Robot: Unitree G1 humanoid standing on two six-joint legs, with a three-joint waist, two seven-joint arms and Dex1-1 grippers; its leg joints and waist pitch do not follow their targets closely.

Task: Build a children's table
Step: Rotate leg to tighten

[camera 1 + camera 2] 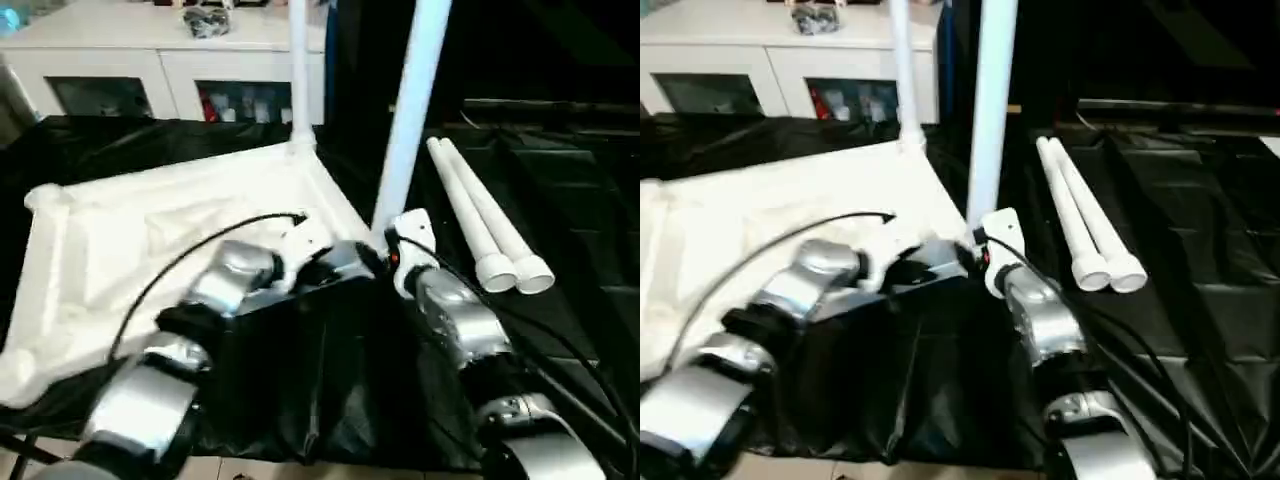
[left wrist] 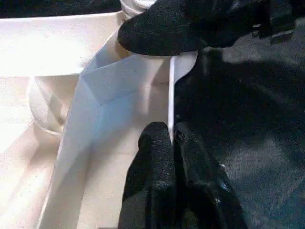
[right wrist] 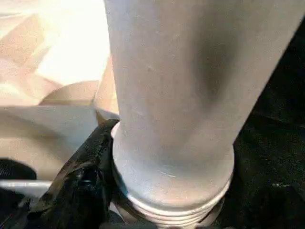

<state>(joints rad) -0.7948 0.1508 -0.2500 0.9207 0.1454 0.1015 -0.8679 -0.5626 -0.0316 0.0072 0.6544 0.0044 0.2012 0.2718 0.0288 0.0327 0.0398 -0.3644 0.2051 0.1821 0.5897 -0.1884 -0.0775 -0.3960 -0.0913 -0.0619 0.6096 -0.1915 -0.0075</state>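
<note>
Left gripper [image 2: 171,143] pinched on large white ribbed plastic tabletop [image 1: 150,240] rim, bracing | right gripper [image 3: 157,191] clasps upright white tapered tube leg [image 1: 410,110], seating it in 3 o'clock corner socket

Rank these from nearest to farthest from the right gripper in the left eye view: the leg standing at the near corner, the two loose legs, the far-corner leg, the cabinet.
1. Near-corner leg, at the right gripper.
2. Loose legs, lying to its right.
3. Far-corner leg, upright behind.
4. Cabinet, at the back.
</note>
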